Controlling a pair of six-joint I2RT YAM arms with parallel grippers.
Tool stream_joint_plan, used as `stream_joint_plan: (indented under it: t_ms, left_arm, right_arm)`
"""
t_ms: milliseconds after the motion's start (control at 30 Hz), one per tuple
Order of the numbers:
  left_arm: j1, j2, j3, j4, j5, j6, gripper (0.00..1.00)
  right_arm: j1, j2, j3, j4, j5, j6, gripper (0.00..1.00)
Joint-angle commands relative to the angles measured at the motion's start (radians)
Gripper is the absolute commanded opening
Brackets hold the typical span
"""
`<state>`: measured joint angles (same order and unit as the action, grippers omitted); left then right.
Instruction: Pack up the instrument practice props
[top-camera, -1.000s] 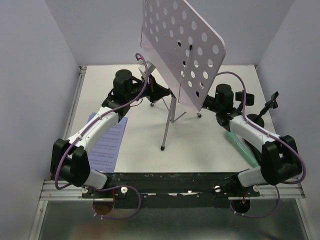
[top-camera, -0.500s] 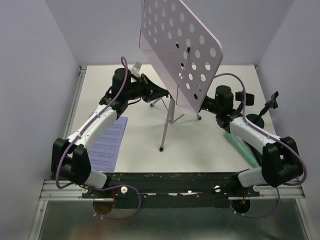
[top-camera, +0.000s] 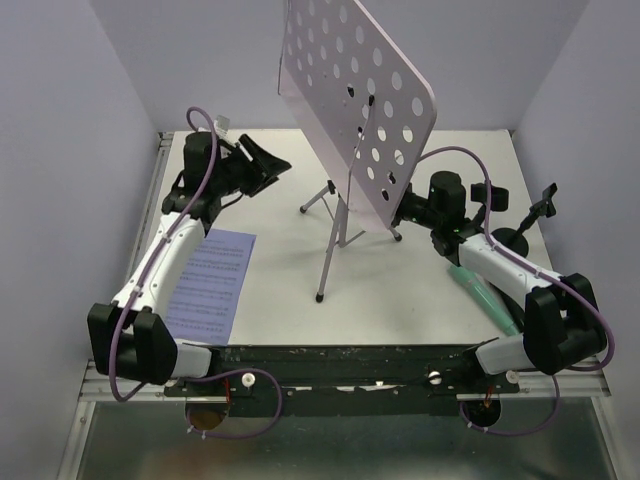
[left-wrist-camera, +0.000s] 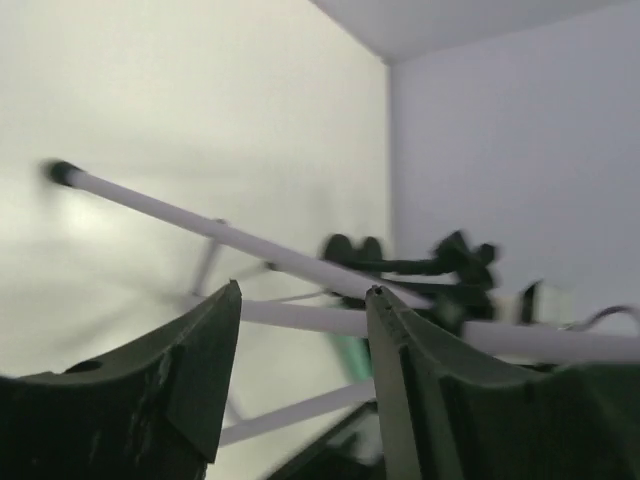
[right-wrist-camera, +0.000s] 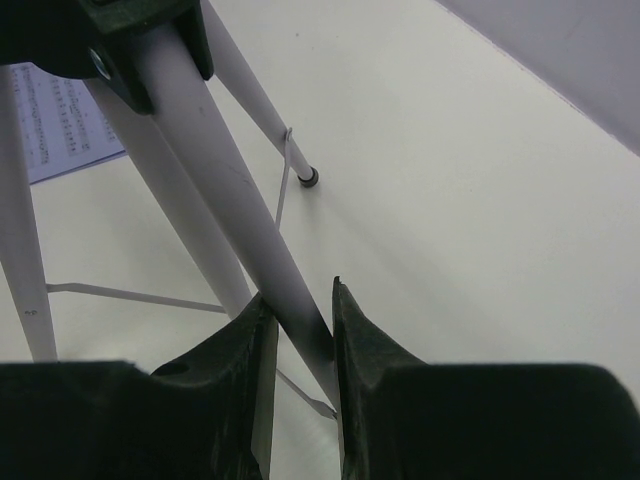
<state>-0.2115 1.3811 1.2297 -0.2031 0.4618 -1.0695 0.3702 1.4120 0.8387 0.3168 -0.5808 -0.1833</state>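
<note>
Softly, evenly lit from above, faint shadows on the pale tabletop (top-camera: 280, 270), left wrist view smeared with blur.

Silver tripod (top-camera: 334, 240) stands with its pale holey plate (top-camera: 330, 70) tilted, sheet music (top-camera: 210, 285) flat to its left, mint mic (top-camera: 492, 303) lying to its right.

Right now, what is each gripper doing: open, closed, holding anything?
Left gripper: open, holding nothing.
Right gripper: closed on a leg of the silver tripod with the pale perforated desk.
</note>
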Motion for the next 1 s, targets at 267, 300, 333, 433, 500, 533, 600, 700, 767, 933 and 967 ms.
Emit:
stream_joint_plan:
  t_ms: [267,300,333,433,500,533,600,700,767,933,967]
  left_arm:
    - [-0.212,-0.517,-0.518,0.473,0.009,1.707,0.82]
    - [-0.226,-0.501,-0.501,0.481,0.009,1.743,0.83]
    - [-0.241,-0.47,-0.46,0.461,-0.005,1.76,0.99]
    - [-0.266,-0.349,-0.295,0.357,0.0,1.783,0.99]
    - [-0.273,-0.306,-0.266,0.362,0.049,1.835,0.97]
    - [-0.273,-0.294,-0.269,0.384,0.085,1.871,0.92]
    - [-0.281,-0.271,-0.253,0.335,0.161,1.972,0.76]
    - [-0.301,-0.241,-0.213,0.222,0.222,2.092,0.6]
    - [-0.305,-0.232,-0.213,0.177,0.251,2.157,0.6]
    - [-0.338,-0.206,-0.225,0.192,0.279,2.229,0.6]
    - [-0.339,-0.194,-0.223,0.194,0.278,2.231,0.59]
  right_arm:
    - [-0.001,0.025,-0.073,-0.245,-0.031,0.081,0.01]
    - [-0.001,0.018,-0.078,-0.245,-0.031,0.082,0.01]
    - [-0.001,0.013,-0.084,-0.242,-0.031,0.081,0.01]
    - [-0.001,-0.004,-0.105,-0.228,-0.021,0.091,0.02]
    - [-0.001,-0.013,-0.116,-0.223,-0.017,0.097,0.03]
    - [-0.001,-0.018,-0.121,-0.222,-0.017,0.099,0.03]
    - [-0.001,-0.021,-0.124,-0.222,-0.017,0.104,0.02]
    - [-0.001,-0.015,-0.119,-0.226,-0.019,0.102,0.02]
    - [-0.001,-0.013,-0.116,-0.225,-0.019,0.1,0.02]
    - [-0.001,-0.007,-0.113,-0.22,-0.017,0.096,0.02]
    - [-0.001,-0.005,-0.112,-0.22,-0.014,0.096,0.02]
